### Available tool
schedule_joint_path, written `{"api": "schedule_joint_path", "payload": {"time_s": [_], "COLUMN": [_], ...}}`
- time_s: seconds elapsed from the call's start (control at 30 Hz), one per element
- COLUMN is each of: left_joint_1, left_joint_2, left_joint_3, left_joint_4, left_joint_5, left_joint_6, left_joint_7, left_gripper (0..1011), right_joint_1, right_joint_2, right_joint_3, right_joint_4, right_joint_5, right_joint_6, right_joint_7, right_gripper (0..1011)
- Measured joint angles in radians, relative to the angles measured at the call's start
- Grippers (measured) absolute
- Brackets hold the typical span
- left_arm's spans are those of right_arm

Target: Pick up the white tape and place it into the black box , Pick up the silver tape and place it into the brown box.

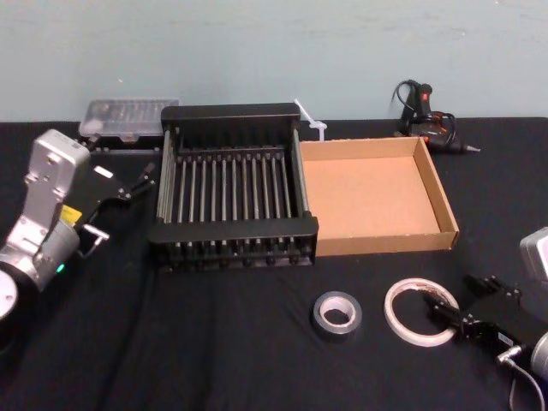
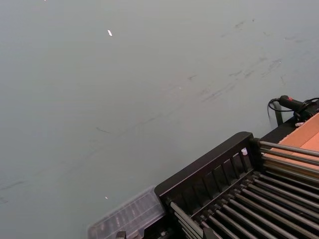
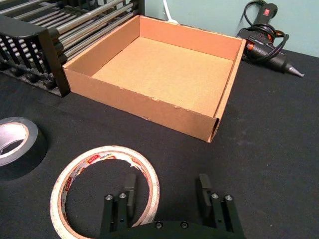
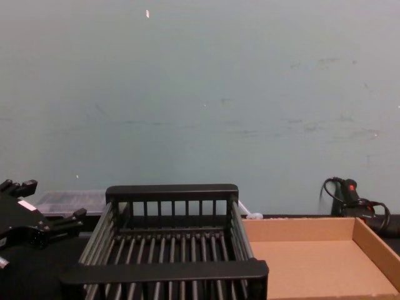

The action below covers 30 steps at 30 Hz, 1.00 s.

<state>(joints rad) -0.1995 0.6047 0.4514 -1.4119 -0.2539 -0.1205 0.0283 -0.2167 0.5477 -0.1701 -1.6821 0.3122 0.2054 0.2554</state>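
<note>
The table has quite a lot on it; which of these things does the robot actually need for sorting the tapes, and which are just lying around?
Needed for the job:
white tape, with the right gripper open over its rim
silver tape
black box
brown box

Just lying about:
glue gun
clear plastic case
left gripper, idle beside the black box

Head looks down, chest looks level; both share the black box (image 1: pixel 233 188).

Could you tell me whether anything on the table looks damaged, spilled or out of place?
Nothing stands out. The flat white printed tape roll and the grey-silver tape roll lie flat on the black cloth, the black slatted crate and tan cardboard tray sit side by side, both bare inside. The right tool is open, straddling the white roll's rim.
</note>
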Motion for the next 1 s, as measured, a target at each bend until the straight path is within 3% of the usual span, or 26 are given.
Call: {"api": "schedule_joint_path", "payload": {"time_s": [0.7, 1.0], "left_joint_1": [0.0, 0.0], "left_joint_2": [0.0, 0.0], "left_joint_3": [0.0, 0.0], "left_joint_4": [0.0, 0.0], "left_joint_5": [0.0, 0.0], "left_joint_6": [0.0, 0.0], "left_joint_7": [0.0, 0.0], "left_gripper": [1001, 1001], "right_joint_1": [0.0, 0.0], "right_joint_2": [0.0, 0.0], "right_joint_3": [0.0, 0.0], "right_joint_4": [-0.001, -0.001], "right_joint_5": [0.002, 0.002], "right_joint_6": [0.0, 0.0], "right_joint_7": [-0.001, -0.001], "right_gripper": [136, 98]}}
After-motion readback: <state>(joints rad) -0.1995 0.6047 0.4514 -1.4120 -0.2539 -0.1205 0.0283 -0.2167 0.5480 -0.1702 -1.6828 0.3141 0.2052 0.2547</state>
